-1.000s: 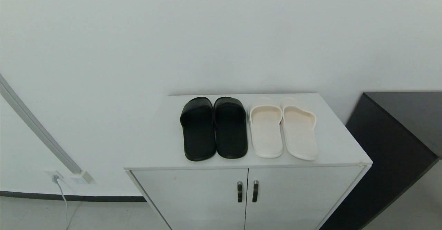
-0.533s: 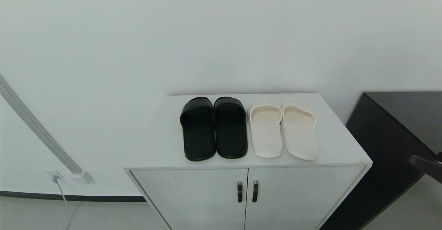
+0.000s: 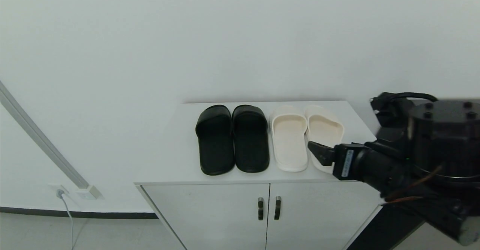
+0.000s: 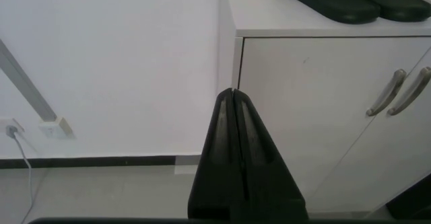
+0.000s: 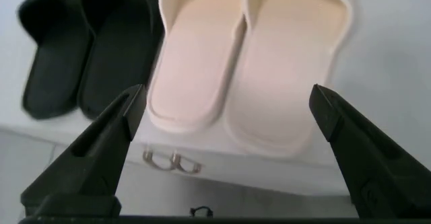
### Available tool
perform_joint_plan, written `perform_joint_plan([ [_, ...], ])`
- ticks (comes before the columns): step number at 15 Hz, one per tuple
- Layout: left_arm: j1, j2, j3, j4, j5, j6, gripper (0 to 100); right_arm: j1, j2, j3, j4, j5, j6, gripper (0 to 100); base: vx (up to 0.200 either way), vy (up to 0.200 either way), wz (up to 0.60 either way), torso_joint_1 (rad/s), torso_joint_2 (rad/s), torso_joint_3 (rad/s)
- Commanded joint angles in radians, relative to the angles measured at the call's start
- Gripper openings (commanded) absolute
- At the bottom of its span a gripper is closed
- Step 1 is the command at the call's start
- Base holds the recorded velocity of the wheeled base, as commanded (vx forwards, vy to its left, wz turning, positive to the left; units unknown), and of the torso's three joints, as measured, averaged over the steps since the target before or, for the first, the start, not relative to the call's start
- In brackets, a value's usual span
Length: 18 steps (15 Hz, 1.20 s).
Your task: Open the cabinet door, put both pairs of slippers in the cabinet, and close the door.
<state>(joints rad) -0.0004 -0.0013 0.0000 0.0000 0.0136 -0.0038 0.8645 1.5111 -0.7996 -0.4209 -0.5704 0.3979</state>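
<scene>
Cabinet doors (image 3: 210,216): both closed, handles (image 3: 260,208) side by side at the middle seam.
Black slippers (image 3: 232,139): paired on the cabinet top (image 3: 168,163), toes toward the wall.
Cream slippers (image 3: 288,141): just beside the black pair, on its right.
Right pincer (image 5: 227,96): released, fingers spread wide, near the cream pair's heel end.
Left pincer (image 4: 234,99): clenched on nothing, low by the cabinet's left front corner.
</scene>
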Motion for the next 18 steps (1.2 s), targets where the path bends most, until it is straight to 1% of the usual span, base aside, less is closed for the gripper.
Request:
perform_joint_plan([
  [1,0.0,0.001,0.0,0.002,0.0,-0.001,0,0.01,0.178,-0.109,-0.006,-0.052,0.002,100,0.0,0.0,0.0,0.0,0.0,0.0],
  [2,0.0,0.001,0.0,0.002,0.0,-0.001,0,0.002,0.193,-0.136,-0.004,-0.057,0.001,100,0.0,0.0,0.0,0.0,0.0,0.0],
  [6,0.0,0.001,0.0,0.002,0.0,-0.001,0,-0.088,0.273,-0.219,-0.007,-0.086,-0.057,100,0.0,0.0,0.0,0.0,0.0,0.0],
  [8,0.0,0.001,0.0,0.002,0.0,0.002,0,-0.113,0.316,-0.259,-0.007,-0.085,-0.067,100,0.0,0.0,0.0,0.0,0.0,0.0],
  [10,0.0,0.001,0.0,0.002,-0.006,0.01,0,-0.122,0.354,-0.314,-0.007,-0.085,-0.099,100,0.0,0.0,0.0,0.0,0.0,0.0],
  [14,0.0,0.001,0.0,0.002,-0.006,0.008,0,-0.142,0.419,-0.402,-0.012,-0.085,-0.154,100,0.0,0.0,0.0,0.0,0.0,0.0],
  [18,0.0,0.001,0.0,0.002,-0.006,0.007,0,-0.153,0.466,-0.444,-0.021,-0.086,-0.166,100,0.0,0.0,0.0,0.0,0.0,0.0],
])
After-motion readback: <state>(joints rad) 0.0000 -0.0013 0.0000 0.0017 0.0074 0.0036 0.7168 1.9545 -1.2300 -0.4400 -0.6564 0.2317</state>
